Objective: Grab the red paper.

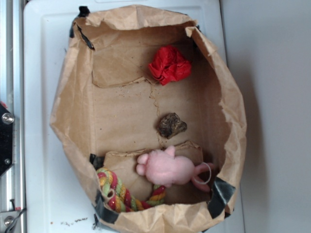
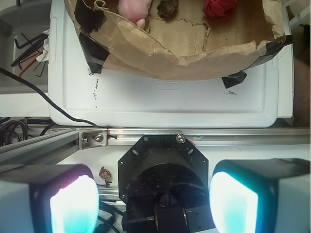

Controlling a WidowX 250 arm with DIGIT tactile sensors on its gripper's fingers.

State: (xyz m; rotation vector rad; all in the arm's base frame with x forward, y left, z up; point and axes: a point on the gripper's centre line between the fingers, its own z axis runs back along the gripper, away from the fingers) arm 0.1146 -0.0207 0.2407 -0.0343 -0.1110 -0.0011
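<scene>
Gripper spread wide, holding nothing, two glowing pads low in wrist view, far from bag. Past it: metal rail, then white lid. On lid sits brown paper bag, open top. Inside bag, nearest gripper: empty floor. Farther in, in a row: pink plush toy beside rope toy, small brown lump in middle, red paper at other end, alone.

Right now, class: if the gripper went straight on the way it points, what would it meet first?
Probably the black base right beneath the open gripper, not the red paper, which lies far off in the bag. Depth is unclear.
</scene>
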